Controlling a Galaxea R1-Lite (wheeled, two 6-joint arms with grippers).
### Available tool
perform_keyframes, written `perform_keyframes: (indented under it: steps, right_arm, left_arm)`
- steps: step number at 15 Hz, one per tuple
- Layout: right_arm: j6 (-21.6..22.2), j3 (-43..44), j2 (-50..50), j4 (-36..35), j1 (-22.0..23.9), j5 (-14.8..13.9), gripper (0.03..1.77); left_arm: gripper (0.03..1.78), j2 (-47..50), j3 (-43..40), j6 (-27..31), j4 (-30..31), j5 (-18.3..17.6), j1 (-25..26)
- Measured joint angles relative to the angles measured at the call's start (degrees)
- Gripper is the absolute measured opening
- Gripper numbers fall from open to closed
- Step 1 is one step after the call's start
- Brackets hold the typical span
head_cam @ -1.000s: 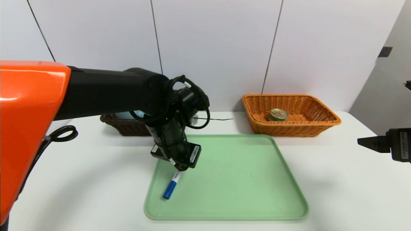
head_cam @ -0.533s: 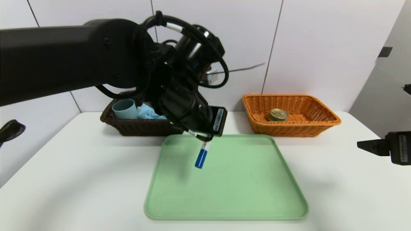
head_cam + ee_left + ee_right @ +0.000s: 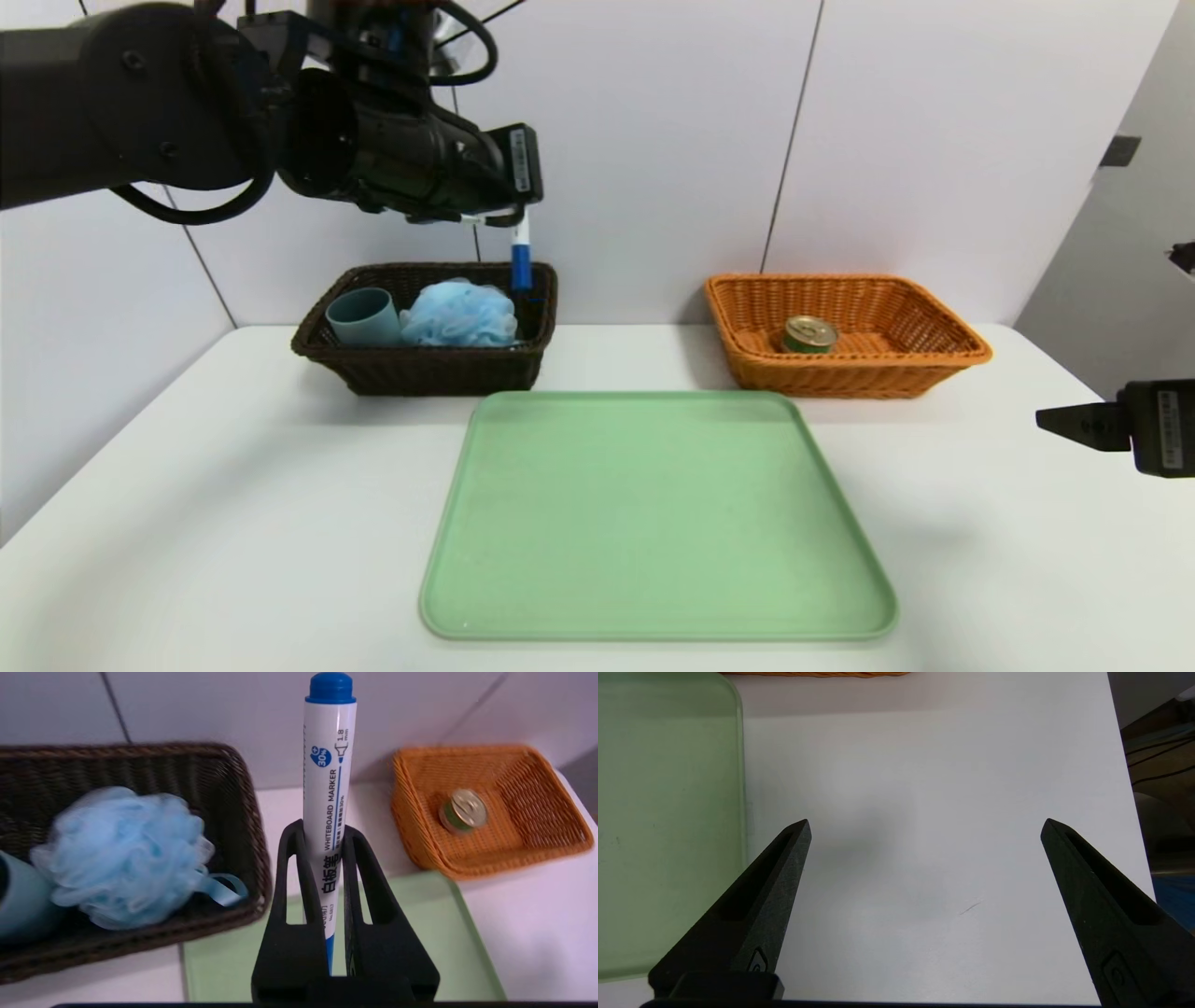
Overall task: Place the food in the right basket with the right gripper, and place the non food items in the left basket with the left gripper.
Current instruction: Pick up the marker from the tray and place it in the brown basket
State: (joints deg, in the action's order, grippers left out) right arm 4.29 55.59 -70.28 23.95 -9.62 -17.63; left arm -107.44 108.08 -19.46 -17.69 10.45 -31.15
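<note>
My left gripper [image 3: 509, 220] [image 3: 325, 833] is shut on the white marker pen [image 3: 520, 252] [image 3: 328, 788], whose blue cap hangs down over the right end of the dark brown left basket [image 3: 425, 369] [image 3: 243, 788]. That basket holds the grey-blue cup [image 3: 362, 315] and the light-blue bath puff [image 3: 459, 313] [image 3: 124, 851]. The tin can of food [image 3: 808, 333] [image 3: 462, 810] lies in the orange-tan right basket [image 3: 845, 373] [image 3: 514, 830]. My right gripper [image 3: 924, 828] [image 3: 1074, 422] hovers open over bare table at the right, with nothing between its fingers.
A light green tray [image 3: 658, 513] [image 3: 668, 812] lies flat on the white table [image 3: 233, 523], nothing showing on it. A wall stands close behind both baskets. The table's right edge [image 3: 1129, 788] runs close beside my right gripper.
My left gripper has lifted the marker off the tray and carried it up, back and left, until it hangs over the dark basket. The right arm has stayed where it was.
</note>
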Motion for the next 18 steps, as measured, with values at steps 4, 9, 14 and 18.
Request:
perform_keyframes:
  steps: [4,9,14,18]
  right_arm:
    - [-2.4,1.1,-0.5,0.0,0.0,0.0,1.7]
    - [-3.6,1.3,-0.7,0.2,0.1,-0.5,1.7]
    - [-4.1,1.6,-0.6,0.4,0.3,-0.6,1.7]
    - [-4.2,1.6,-0.8,0.1,0.3,-0.6,1.7]
  left_arm:
    - [0.16,0.4,-12.1,1.2,14.1,1.4,9.9]
    - [0.16,-3.8,-17.9,5.9,37.6,1.6,17.8]
    - [0.16,-8.1,-20.6,6.1,42.2,1.7,19.5]
    - [0.16,-9.9,-21.2,5.8,42.6,1.8,20.4]
